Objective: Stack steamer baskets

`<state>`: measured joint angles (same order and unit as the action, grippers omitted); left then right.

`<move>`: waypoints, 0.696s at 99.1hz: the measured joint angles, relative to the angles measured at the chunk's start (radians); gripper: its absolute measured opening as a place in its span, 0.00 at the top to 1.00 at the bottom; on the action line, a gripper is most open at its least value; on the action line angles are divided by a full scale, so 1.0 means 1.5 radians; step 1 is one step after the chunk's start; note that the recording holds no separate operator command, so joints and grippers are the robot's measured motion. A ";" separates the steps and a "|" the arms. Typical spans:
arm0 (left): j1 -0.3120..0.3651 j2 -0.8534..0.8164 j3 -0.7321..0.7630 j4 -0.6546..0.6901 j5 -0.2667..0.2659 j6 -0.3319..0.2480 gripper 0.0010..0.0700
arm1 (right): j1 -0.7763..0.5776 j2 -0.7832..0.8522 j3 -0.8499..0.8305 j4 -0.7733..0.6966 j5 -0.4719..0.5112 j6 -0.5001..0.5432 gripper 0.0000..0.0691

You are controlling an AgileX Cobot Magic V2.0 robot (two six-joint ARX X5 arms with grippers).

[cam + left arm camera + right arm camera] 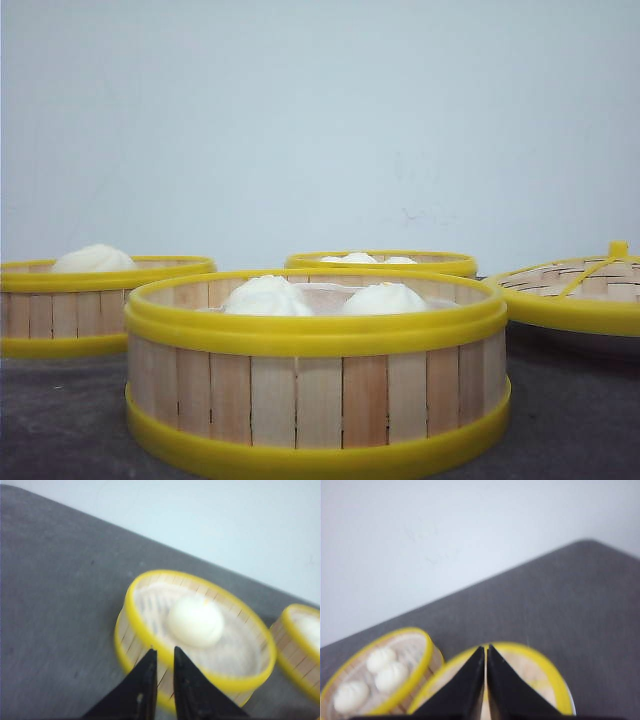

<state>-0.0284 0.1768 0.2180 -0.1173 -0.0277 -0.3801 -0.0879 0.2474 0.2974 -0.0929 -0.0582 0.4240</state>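
Front view: three steamer baskets sit on a dark grey table [60,420] before a pale wall [320,120], none stacked on another.
Nearest basket: the front basket [317,400] fills the middle foreground, light-wood slats between thick yellow rims, two white buns [266,296] showing above its top rim.
Left basket: the left basket [60,312] stands farther back at the left edge, one white bun [94,259] rising above its rim, apart from the front basket.
Rear basket: the rear basket [382,262] sits behind the front basket, only its rim and the tops of small buns visible.
Lid: a woven domed lid [580,290] with yellow rim and knob lies at right, just beside the front basket.
Left wrist view: the left gripper [165,660] hangs over the near rim of a one-bun basket [150,640]; its black fingers [145,680] are a narrow gap apart with nothing visibly between them. Contact with the rim cannot be told through the blur.
Second basket there: part of another basket [300,645] shows at the frame's edge.
Right wrist view: the right gripper [486,652] hovers above the lid, its black fingers [465,685] pressed together, holding nothing.
Beside it: a basket with three small buns [385,672] lies next to the lid.
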 joint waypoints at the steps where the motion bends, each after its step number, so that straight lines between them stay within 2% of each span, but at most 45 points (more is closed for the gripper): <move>1: 0.000 0.008 0.010 0.002 0.000 0.000 0.97 | 0.000 0.010 0.010 -0.001 -0.001 -0.003 1.00; 8: 0.000 0.073 0.090 0.007 0.000 0.003 0.97 | 0.000 0.084 0.089 -0.024 -0.017 -0.024 1.00; 14: 0.000 0.140 0.165 -0.002 0.000 0.026 0.97 | 0.000 0.148 0.161 -0.060 -0.037 -0.046 1.00; 22: 0.000 0.233 0.270 -0.055 0.000 0.069 0.97 | 0.001 0.222 0.256 -0.123 -0.056 -0.080 1.00; 30: 0.000 0.313 0.366 -0.111 0.003 0.093 0.97 | 0.003 0.278 0.338 -0.184 -0.066 -0.120 1.00; 46: -0.008 0.395 0.454 -0.144 0.038 0.112 0.95 | 0.027 0.322 0.419 -0.254 -0.067 -0.182 0.98; 52: -0.013 0.403 0.460 -0.145 0.053 0.117 0.85 | 0.038 0.329 0.428 -0.266 -0.069 -0.192 0.88; 62: -0.020 0.409 0.460 -0.150 0.063 0.125 0.59 | 0.059 0.344 0.429 -0.277 -0.076 -0.195 0.56; 65: -0.022 0.411 0.460 -0.155 0.064 0.126 0.54 | 0.065 0.351 0.429 -0.278 -0.083 -0.195 0.49; 69: -0.025 0.411 0.460 -0.160 0.064 0.128 0.50 | 0.071 0.362 0.433 -0.280 -0.088 -0.195 0.44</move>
<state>-0.0662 0.7937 0.9081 -0.3569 0.0689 -0.1886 0.0189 0.7906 0.9474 -0.5129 -0.1905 0.1322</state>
